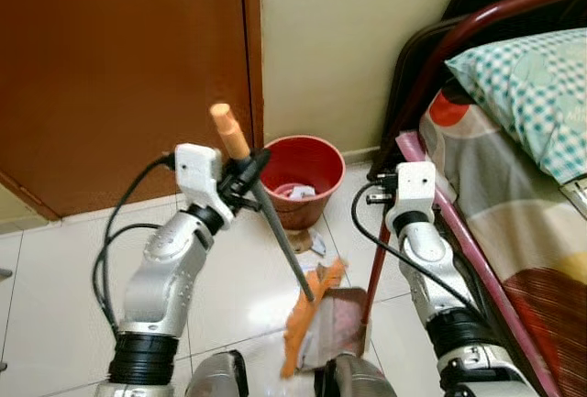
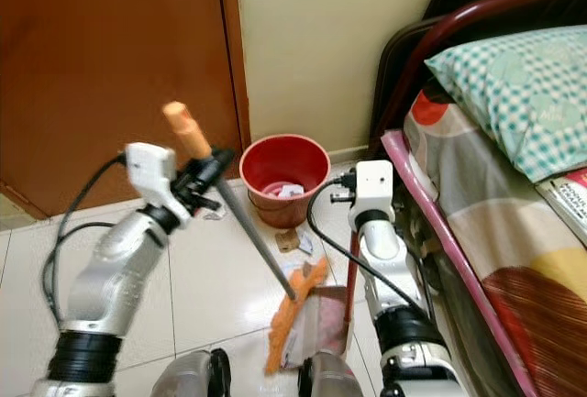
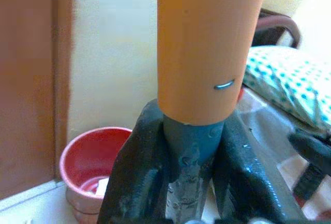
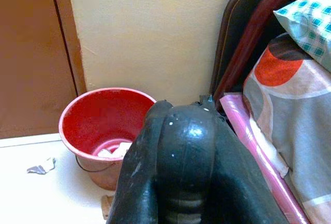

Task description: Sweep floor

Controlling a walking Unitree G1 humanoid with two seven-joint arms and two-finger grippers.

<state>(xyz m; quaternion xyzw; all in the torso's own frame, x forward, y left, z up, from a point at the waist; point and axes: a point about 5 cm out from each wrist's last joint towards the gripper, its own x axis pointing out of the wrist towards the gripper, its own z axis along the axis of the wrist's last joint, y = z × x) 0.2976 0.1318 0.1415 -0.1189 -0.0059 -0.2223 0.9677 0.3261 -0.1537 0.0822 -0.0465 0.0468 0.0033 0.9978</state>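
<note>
The short broom with a dark grey shaft, an orange grip cap and orange bristles (image 1: 275, 223) slants down from my left gripper (image 1: 240, 175) to the white tiled floor (image 1: 83, 259), its bristle head resting just beside a brownish dustpan (image 1: 337, 319) whose thin red handle rises toward my right arm. My left fingers (image 3: 137, 172) are clamped around the grey shaft just below the orange cap, so the broom's top end pokes up past them. My right gripper (image 4: 178, 146) has its fingers pressed together, apparently around that dustpan handle, beside the bed with the patterned cover (image 1: 514, 195), and a round red plastic bucket (image 1: 298, 177) holding scraps of paper stands by the cream wall beyond the broom.
</note>
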